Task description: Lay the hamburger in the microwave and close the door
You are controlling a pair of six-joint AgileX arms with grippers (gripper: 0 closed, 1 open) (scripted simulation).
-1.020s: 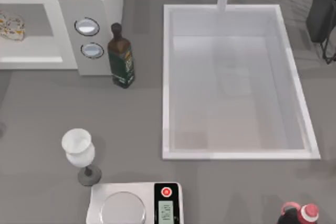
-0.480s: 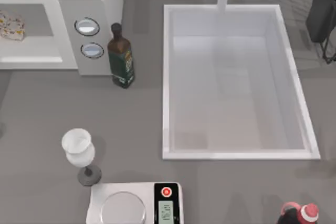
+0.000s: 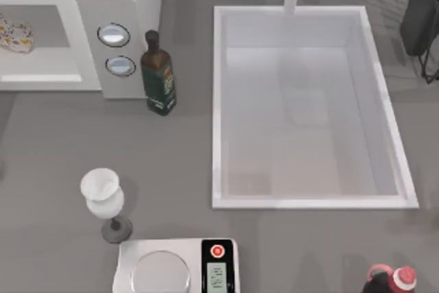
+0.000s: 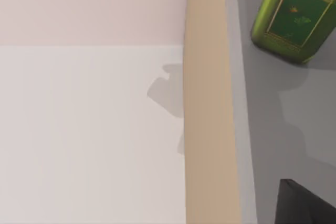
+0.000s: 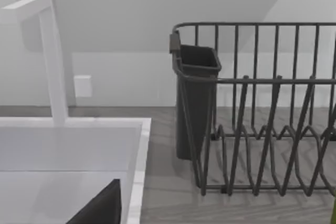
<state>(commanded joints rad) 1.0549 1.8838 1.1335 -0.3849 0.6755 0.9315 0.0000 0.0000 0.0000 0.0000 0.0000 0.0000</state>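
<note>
Burger lying inside microwave cavity, far-left back corner of bench. Oil bottle just beside microwave's dial panel. Sink right of centre. Grippers' jaws: cannot tell, either arm.

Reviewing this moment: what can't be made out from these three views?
- Top view: the hamburger in the microwave is cut by the left edge; the door's state falls outside it.
- Top view: red-capped bottle cut by the bottom edge.
- Scale display: digits too small.
</note>
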